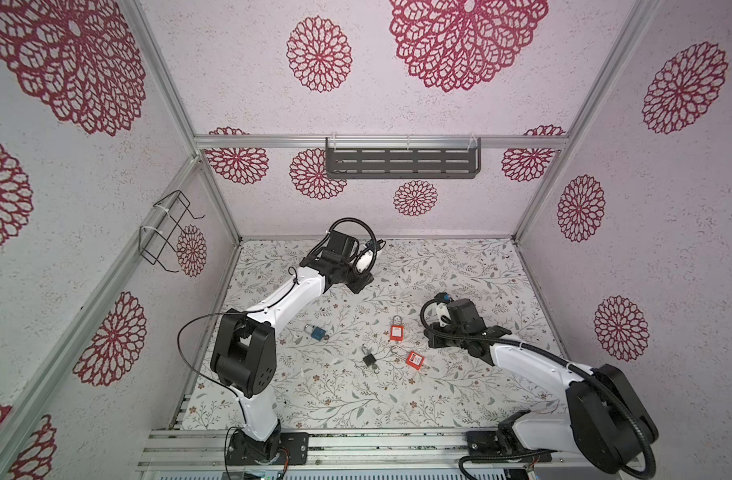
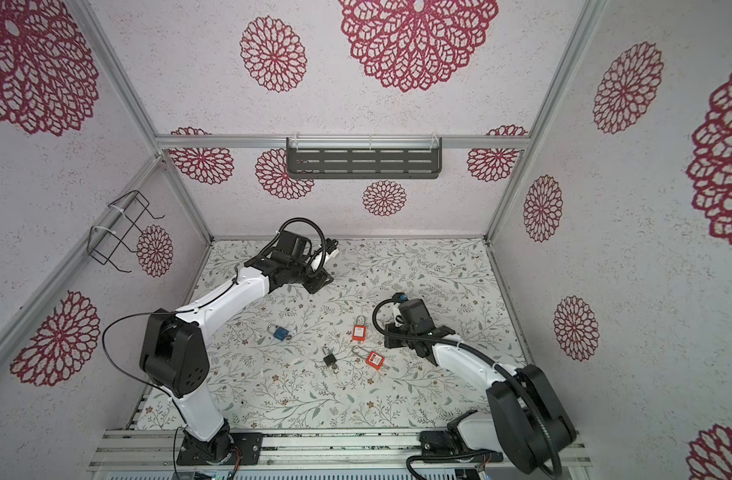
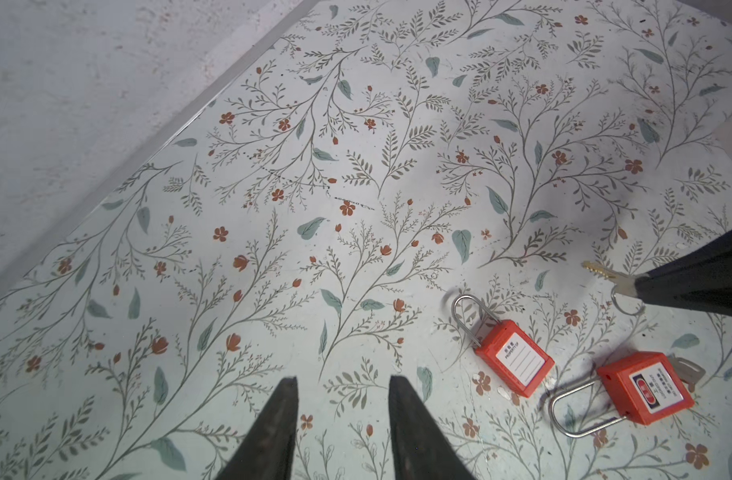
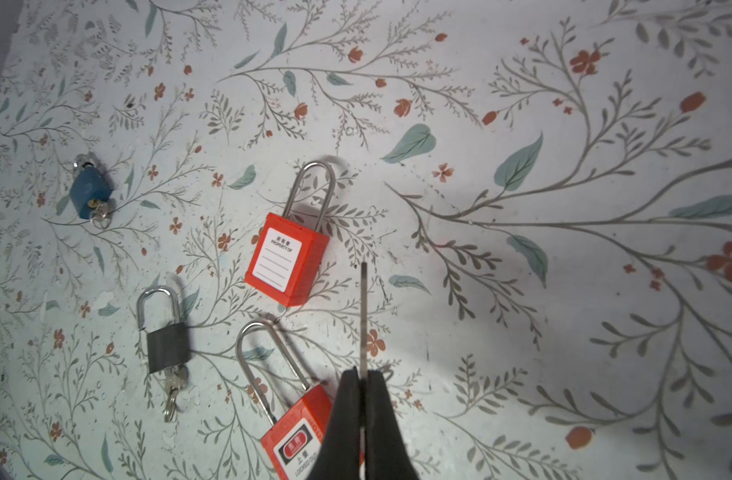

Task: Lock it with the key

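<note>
Right gripper (image 4: 363,372): pinched tight on key (image 4: 363,307), near red padlock (image 4: 287,259)
Left gripper (image 3: 342,379): fingers partly apart, holding nothing

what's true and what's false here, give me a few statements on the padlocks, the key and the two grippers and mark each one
1. Four padlocks lie on the table. True: the blue padlock, the black padlock, the blank-label red padlock and the round-mark red padlock.
2. The right gripper is shut on a key. True.
3. The left gripper holds the blue padlock. False: its jaws stand apart over bare table, with nothing between them.
4. The black padlock has no key in it. False: a ringed key sticks out of its base.
</note>
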